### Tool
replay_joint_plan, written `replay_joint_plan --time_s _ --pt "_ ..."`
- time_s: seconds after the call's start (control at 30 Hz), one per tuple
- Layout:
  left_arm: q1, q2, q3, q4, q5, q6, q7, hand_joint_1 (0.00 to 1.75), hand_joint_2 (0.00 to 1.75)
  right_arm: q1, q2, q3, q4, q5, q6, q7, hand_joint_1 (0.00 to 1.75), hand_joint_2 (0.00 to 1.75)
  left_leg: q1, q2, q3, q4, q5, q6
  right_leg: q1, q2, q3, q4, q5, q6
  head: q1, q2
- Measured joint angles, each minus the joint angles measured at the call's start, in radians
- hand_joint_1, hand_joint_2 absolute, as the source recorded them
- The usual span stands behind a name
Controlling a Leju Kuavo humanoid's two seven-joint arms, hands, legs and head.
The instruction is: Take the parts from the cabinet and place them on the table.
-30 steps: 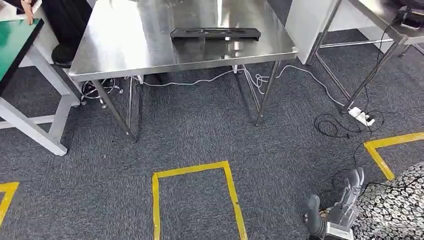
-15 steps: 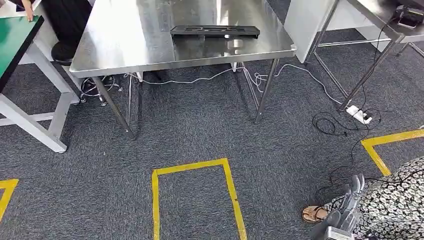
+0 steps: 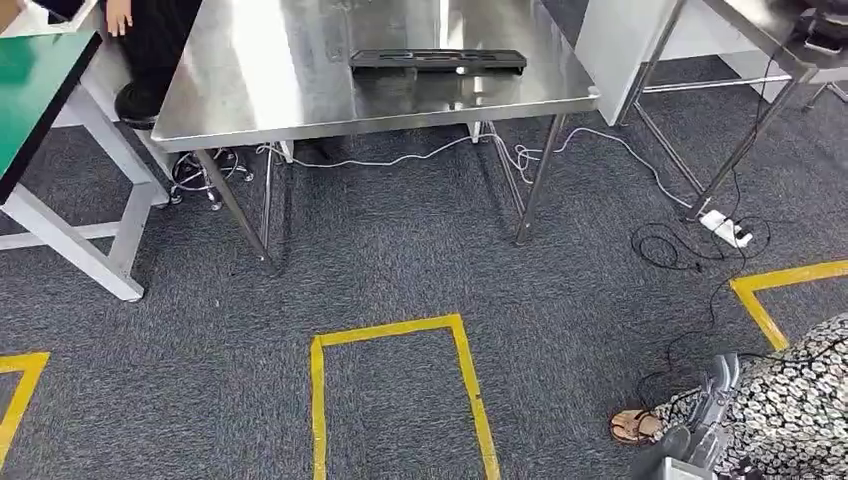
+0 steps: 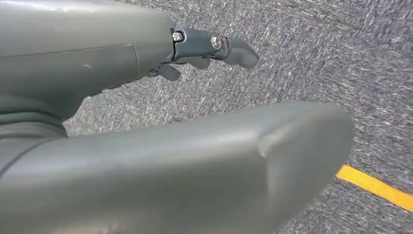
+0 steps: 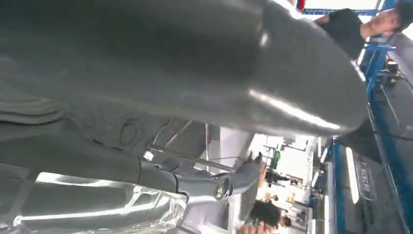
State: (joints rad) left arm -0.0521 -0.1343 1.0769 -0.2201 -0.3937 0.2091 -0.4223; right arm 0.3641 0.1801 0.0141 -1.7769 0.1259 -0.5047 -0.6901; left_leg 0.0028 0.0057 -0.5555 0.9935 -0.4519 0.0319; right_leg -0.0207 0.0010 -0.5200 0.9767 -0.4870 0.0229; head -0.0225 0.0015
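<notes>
A long black part (image 3: pixel 437 60) lies flat on the steel table (image 3: pixel 280 100), a little right of centre. My right hand (image 3: pixel 703 420) hangs low at the bottom right, well short of the table, fingers straight and apart, holding nothing. In the right wrist view the right hand (image 5: pixel 185 161) shows a thick thumb and one outstretched finger with nothing between them. In the left wrist view my left hand (image 4: pixel 195 112) hangs over grey carpet, thumb and fingers apart and empty.
A green-topped table (image 3: pixel 40 80) stands at the left, with a person (image 3: pixel 150 40) beside it. A second steel table (image 3: pixel 760 50) is at the right. Cables and a power strip (image 3: pixel 725 230) lie on the carpet. Yellow tape (image 3: pixel 395 335) marks the floor. A person in patterned cloth (image 3: pixel 790 400) stands by my right hand.
The whole view has shifted slightly, so the camera moved. My right hand has dropped lower in the picture. The person's sandalled foot has come into view beside it.
</notes>
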Motion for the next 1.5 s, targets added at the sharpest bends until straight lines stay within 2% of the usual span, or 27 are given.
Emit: replay_joint_plan --time_s 0.07,0.1,0.2,0.27,0.37,0.4,0.43,0.53,0.57,0.6,0.63,0.7,0.77,0.8,0.9,0.93,1.03,1.1,1.13,1.2,1.23,1.27,1.3,1.33,1.4,1.43,1.5 --pt "0.000 0.001 0.000 0.000 0.002 0.000 0.000 0.00 0.00 0.000 0.001 -0.002 0.000 0.000 0.003 0.000 0.00 0.00 0.009 -0.001 -0.007 0.011 -0.005 -0.008 -0.017 0.000 0.000 -0.003 0.009 -0.013 -0.002 0.000" --pt "0.000 0.001 0.000 0.000 0.002 0.000 0.000 0.00 0.00 0.000 0.001 -0.003 0.000 0.000 0.004 0.000 0.00 1.75 0.010 -0.001 -0.014 0.033 -0.029 -0.013 -0.014 0.001 0.000 -0.003 0.010 -0.016 -0.002 0.000" --pt "0.000 0.000 0.000 0.001 0.006 0.000 0.000 0.00 0.00 -0.001 0.002 -0.003 0.000 0.000 0.010 -0.001 0.00 1.75 0.013 -0.002 -0.112 0.262 -0.155 -0.029 -0.007 -0.002 -0.006 -0.003 0.013 -0.026 -0.006 0.000" --pt "0.001 0.000 0.001 0.001 0.008 0.000 0.001 0.00 0.00 -0.002 0.002 -0.003 0.003 0.000 0.011 -0.001 0.00 1.75 0.014 -0.002 -0.136 0.323 -0.162 -0.026 -0.001 -0.002 -0.008 -0.002 0.015 -0.029 -0.005 0.000" --pt "0.000 0.000 0.002 0.001 0.009 0.000 0.002 0.00 0.00 -0.004 0.002 -0.003 0.006 0.000 0.011 -0.001 0.00 1.75 0.010 -0.004 -0.016 0.100 -0.040 -0.003 0.006 0.000 -0.001 -0.003 0.015 -0.028 -0.006 0.000" --pt "-0.001 0.001 0.002 0.001 0.009 0.000 0.002 0.00 0.00 -0.006 0.003 -0.003 0.006 0.000 0.011 -0.002 0.00 1.75 0.005 -0.006 0.022 0.022 -0.025 0.013 0.003 0.000 -0.001 -0.004 0.015 -0.028 -0.005 0.000" --pt "-0.002 0.004 0.002 0.002 0.009 0.000 0.002 0.00 0.00 -0.010 0.003 -0.003 0.006 0.000 0.011 -0.002 0.00 1.75 0.001 -0.003 0.028 0.013 -0.035 0.017 0.013 -0.001 -0.006 -0.002 0.017 -0.024 -0.002 0.000" --pt "0.000 0.005 0.003 0.002 0.009 0.000 0.003 0.00 0.00 -0.015 0.005 -0.003 0.008 0.002 0.012 -0.003 0.00 1.75 -0.009 -0.003 0.019 0.008 -0.027 0.029 0.007 -0.003 -0.008 -0.012 0.025 -0.011 -0.008 0.000" --pt "0.000 0.004 0.003 0.002 0.009 0.000 0.003 0.00 0.00 -0.018 0.005 -0.003 0.008 0.001 0.012 -0.003 0.00 1.75 -0.005 -0.002 0.032 -0.019 -0.012 0.038 0.020 -0.004 -0.009 -0.013 0.026 -0.006 -0.008 0.000" --pt "-0.002 0.003 0.003 0.002 0.009 0.000 0.002 0.00 0.00 -0.019 0.004 -0.003 0.008 0.002 0.013 -0.003 0.00 1.75 0.002 0.004 0.037 -0.034 -0.001 0.041 0.015 -0.005 -0.022 0.005 0.011 -0.008 -0.005 0.000" --pt "-0.003 0.000 0.003 0.002 0.009 0.000 0.002 0.00 0.00 -0.022 0.003 -0.004 0.009 0.003 0.013 -0.004 0.00 1.75 0.002 0.003 0.034 -0.041 0.006 0.050 0.015 -0.002 -0.047 0.054 -0.020 -0.016 -0.005 0.000" --pt "-0.004 -0.001 0.003 0.002 0.009 0.000 0.002 0.00 0.00 -0.023 0.002 -0.005 0.011 0.002 0.013 -0.004 0.00 1.75 0.000 0.004 0.025 -0.040 0.009 0.049 0.009 -0.002 -0.128 0.222 -0.093 -0.020 -0.002 0.000" --pt "-0.002 -0.001 0.003 0.003 0.009 0.000 0.002 0.00 0.00 -0.023 0.000 -0.009 0.016 0.002 0.013 -0.004 0.00 1.75 -0.001 0.004 0.020 -0.040 0.012 0.045 0.005 -0.002 -0.171 0.318 -0.116 -0.008 -0.002 0.000" --pt "-0.001 -0.002 0.003 0.003 0.009 -0.001 0.002 0.00 0.00 -0.023 -0.002 -0.010 0.018 0.002 0.013 -0.004 0.00 1.75 0.000 0.003 0.020 -0.039 0.012 0.044 0.001 -0.002 -0.151 0.283 -0.097 0.002 -0.002 0.000" --pt "-0.002 -0.004 0.003 0.005 0.008 -0.006 0.002 0.00 0.00 -0.025 -0.003 -0.011 0.019 0.002 0.012 -0.004 0.00 1.75 0.000 0.001 0.020 -0.027 0.009 0.034 -0.010 -0.004 -0.002 0.011 0.000 0.028 -0.001 0.000" --pt "-0.002 -0.003 0.003 0.005 0.007 -0.008 0.001 0.00 0.00 -0.027 -0.003 -0.011 0.021 0.002 0.012 -0.004 0.00 1.75 -0.012 0.001 0.012 -0.012 0.001 0.024 -0.006 -0.004 0.001 -0.013 0.001 0.020 -0.001 0.000" --pt "-0.002 -0.003 0.003 0.005 0.006 -0.012 0.000 0.00 0.00 -0.024 -0.004 -0.013 0.022 -0.001 0.009 -0.005 0.00 1.75 -0.004 0.002 0.008 -0.010 0.005 0.009 -0.001 0.000 0.002 -0.008 0.009 0.001 -0.005 0.000" --pt "-0.002 0.000 0.003 0.005 0.006 -0.013 0.000 0.00 0.00 -0.023 -0.004 -0.013 0.022 -0.001 0.008 -0.006 0.00 1.75 0.003 0.000 0.000 0.006 -0.007 0.000 -0.017 0.000 0.003 -0.012 0.017 -0.012 -0.003 0.000" --pt "-0.002 0.000 0.003 0.005 0.006 -0.013 0.000 0.00 0.00 -0.024 -0.003 -0.014 0.022 -0.001 0.008 -0.006 0.00 1.75 0.005 0.000 -0.016 0.047 -0.044 -0.007 -0.016 0.000 0.002 -0.012 0.019 -0.018 -0.007 0.000" --pt "-0.002 0.000 0.003 0.005 0.006 -0.013 0.000 0.00 0.00 -0.024 -0.002 -0.014 0.023 -0.001 0.008 -0.007 0.00 1.75 0.011 0.000 -0.084 0.206 -0.132 -0.017 -0.011 -0.001 -0.002 -0.011 0.020 -0.023 -0.010 0.000" --pt "-0.002 0.000 0.003 0.006 0.006 -0.013 0.000 0.00 0.00 -0.024 -0.002 -0.014 0.024 -0.001 0.008 -0.007 0.00 1.75 0.013 0.000 -0.118 0.283 -0.162 -0.020 -0.008 -0.002 -0.005 -0.011 0.022 -0.025 -0.010 0.000" --pt "-0.001 0.000 0.003 0.006 0.006 -0.013 0.002 0.00 0.00 -0.023 -0.002 -0.014 0.025 -0.002 0.008 -0.007 0.00 1.75 0.014 0.000 -0.134 0.321 -0.168 -0.020 -0.006 -0.002 -0.006 -0.011 0.022 -0.025 -0.010 0.000" --pt "-0.001 0.000 0.003 0.006 0.006 -0.013 0.002 0.00 0.00 -0.023 -0.002 -0.014 0.026 -0.002 0.008 -0.007 0.00 1.75 0.014 0.000 -0.125 0.308 -0.150 -0.018 -0.005 -0.001 -0.006 -0.011 0.022 -0.025 -0.011 0.000" --pt "-0.001 0.000 0.003 0.006 0.006 -0.013 0.003 0.00 0.00 -0.023 -0.002 -0.014 0.026 -0.002 0.008 -0.007 0.00 1.75 0.014 0.000 -0.089 0.241 -0.108 -0.013 -0.004 0.000 -0.004 -0.010 0.022 -0.025 -0.011 0.000" --pt "-0.002 0.001 0.003 0.006 0.006 -0.013 0.003 0.00 0.00 -0.024 -0.002 -0.014 0.025 -0.002 0.008 -0.007 0.00 1.75 0.012 -0.003 0.015 0.049 -0.024 0.006 -0.001 0.001 0.001 -0.010 0.023 -0.025 -0.010 0.000" --pt "-0.003 0.006 0.003 0.005 0.006 -0.013 0.003 0.00 0.00 -0.024 -0.002 -0.014 0.025 -0.002 0.008 -0.007 0.00 1.75 0.009 -0.007 0.039 0.003 -0.035 0.012 0.000 0.000 0.000 -0.011 0.024 -0.023 -0.008 0.000" --pt "-0.004 0.004 0.003 0.006 0.007 -0.014 0.003 0.00 0.00 -0.025 -0.002 -0.015 0.026 -0.002 0.008 -0.007 0.00 1.75 -0.001 -0.004 0.031 0.003 -0.028 0.016 0.005 -0.001 -0.008 -0.010 0.028 -0.014 -0.012 0.000"
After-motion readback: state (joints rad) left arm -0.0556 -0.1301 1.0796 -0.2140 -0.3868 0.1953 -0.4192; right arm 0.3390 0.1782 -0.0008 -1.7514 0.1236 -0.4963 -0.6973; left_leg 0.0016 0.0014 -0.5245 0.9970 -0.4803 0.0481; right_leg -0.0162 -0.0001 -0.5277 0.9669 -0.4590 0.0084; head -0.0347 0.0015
